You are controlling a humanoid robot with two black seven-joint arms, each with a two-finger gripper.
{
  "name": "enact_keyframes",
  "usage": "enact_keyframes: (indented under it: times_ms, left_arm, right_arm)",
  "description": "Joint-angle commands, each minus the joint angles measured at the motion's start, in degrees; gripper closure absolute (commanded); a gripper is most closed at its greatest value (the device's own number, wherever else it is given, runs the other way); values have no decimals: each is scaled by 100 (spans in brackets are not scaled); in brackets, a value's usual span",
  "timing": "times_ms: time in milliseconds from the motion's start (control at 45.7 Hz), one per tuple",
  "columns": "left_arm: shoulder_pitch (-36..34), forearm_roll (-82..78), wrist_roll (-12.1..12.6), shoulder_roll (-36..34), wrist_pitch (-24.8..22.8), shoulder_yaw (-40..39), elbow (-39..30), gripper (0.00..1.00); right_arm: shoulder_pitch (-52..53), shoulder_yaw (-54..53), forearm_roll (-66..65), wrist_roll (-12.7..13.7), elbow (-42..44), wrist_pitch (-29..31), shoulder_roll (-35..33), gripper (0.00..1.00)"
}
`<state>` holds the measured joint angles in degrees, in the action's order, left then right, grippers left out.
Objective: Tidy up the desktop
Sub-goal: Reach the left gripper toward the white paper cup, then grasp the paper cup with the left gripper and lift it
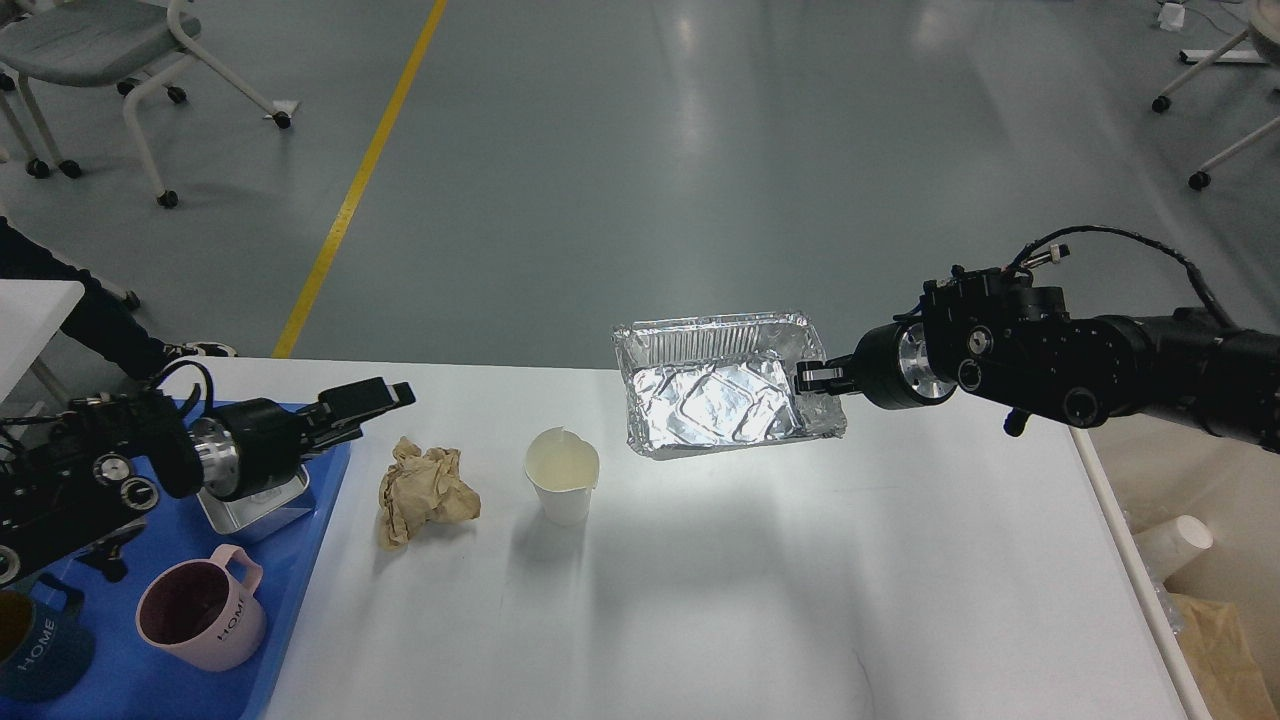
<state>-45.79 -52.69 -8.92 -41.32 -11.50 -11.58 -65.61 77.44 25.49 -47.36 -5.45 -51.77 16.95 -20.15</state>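
1. The desktop [760, 600], a large plain white rectangular tabletop, fills the lower middle of the head view. A blue plastic tray [300, 560] lies on its left end; a beige bin [1200, 520] stands just off its right edge.
2. The right gripper [822, 379] is clenched on the right-hand rim of a shiny rectangular aluminium foil container [715, 385]. The container appears lifted clear of the tabletop, tilted with its open face toward the camera. A rim grasp suits thin foil: the wall is the only part narrow enough for the fingers.
3. Judgement: the container is disposable waste, and the bin, which already holds a white paper cup [1185, 540] and brown paper, is its likely destination.
4. The left gripper [385, 397] hovers over the tray's right edge, grasping nothing; whether its fingers are parted cannot be determined.
5. The tray holds the reusable items: a square metal tin [262, 512], a pink mug [200, 605] and a dark blue mug [35, 650].
6. Remaining on the desktop: a crumpled brown paper wad [425, 493] and a white paper cup with a torn rim [563, 475], upright and close together.
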Motion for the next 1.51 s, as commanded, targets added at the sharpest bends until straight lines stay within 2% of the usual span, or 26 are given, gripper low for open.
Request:
enact_keyframes:
  times_ms: [0,263,679,1029,1160,1292,1489]
  left_arm:
    - [-202,5,13,439,16,182,74,4]
    - [-361,5,40,827,16,806,627,4]
    - [-352,-13,48,1591,8,877,1155,7]
    - [-501,-31,48,2031,25,1263,1524,24]
    - [-528,-22,48,2163,25,1395,1630,46]
    - [-519,-22,40,2259,25,1404,1744,51]
    - [-501,-4,-4,2286,16,1492,1788,66]
  right_arm:
    - [-10,79,8,0,-9,-87,2,100]
    - [-1,79,60,-9,-9,-87,2,100]
    - [113,96,131,-26,-9,-87,-16,100]
    - [113,96,131,-9,-26,-87,-51,100]
    - [113,96,131,-26,-35,-87,-60,100]
    - [113,96,131,-26,-26,-87,-51,100]
    - [113,96,131,-9,-26,-87,-51,100]
